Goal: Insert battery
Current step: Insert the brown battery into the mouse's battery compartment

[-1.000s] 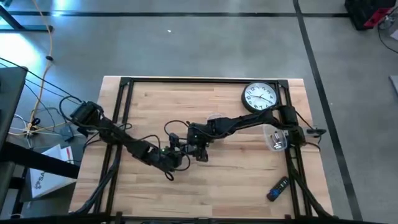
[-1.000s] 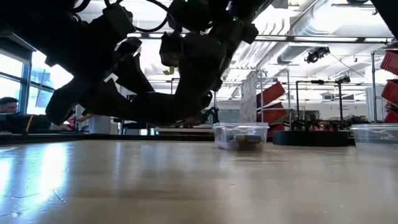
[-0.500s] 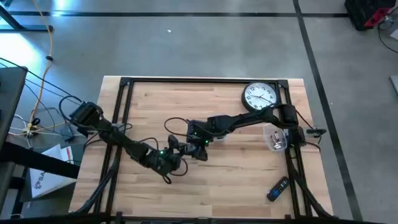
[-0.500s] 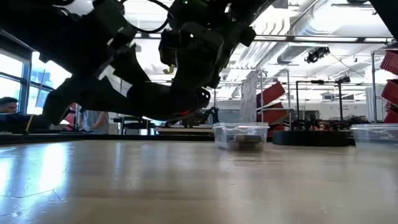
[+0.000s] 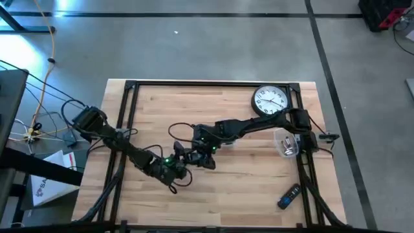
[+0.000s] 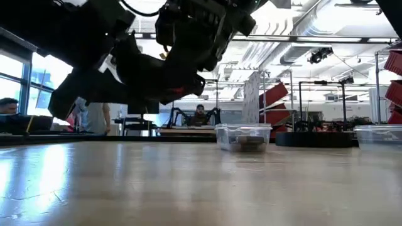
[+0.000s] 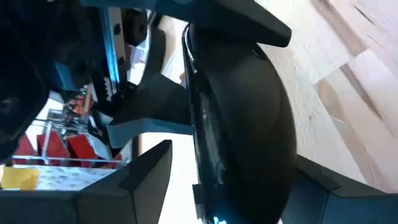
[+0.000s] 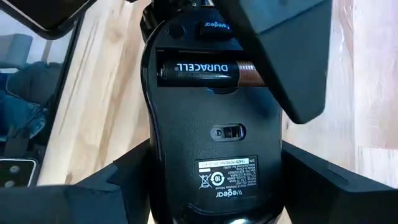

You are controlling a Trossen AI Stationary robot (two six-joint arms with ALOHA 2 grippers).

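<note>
A black computer mouse (image 8: 214,118) is held underside up above the table's middle, clear of the wood. A Duracell battery (image 8: 196,70) lies across its open compartment. My right gripper (image 8: 214,186) is shut on the mouse; in the high view it (image 5: 206,155) reaches in from the right. My left gripper (image 7: 233,186) is open and straddles the mouse (image 7: 242,124) from the table's left side. One of its fingers (image 8: 280,56) hides the battery's copper end. My right gripper pinches the mouse by its two long sides (image 8: 149,168), near the end away from the battery, one finger on each side. The fingers run along the mouse. The mouse is lifted clear of the table, its underside facing the wrist camera. My left gripper has one finger (image 8: 280,56) laid over the battery's copper end (image 8: 245,67), coming across the mouse. The other finger (image 7: 143,180) is against the mouse's rounded top. The finger itself hides the exact place of touch.
A wall clock (image 5: 270,101) lies at the table's far right. A clear plastic container (image 5: 284,144) sits near the right edge, a dark remote (image 5: 289,195) at the near right. Black frame rails (image 5: 126,116) run along the table's edges. Bare wood lies under the grippers.
Both grippers have risen a little with the mouse, which now hangs higher above the table. My left gripper has also shifted slightly toward the table's left and near edges.
</note>
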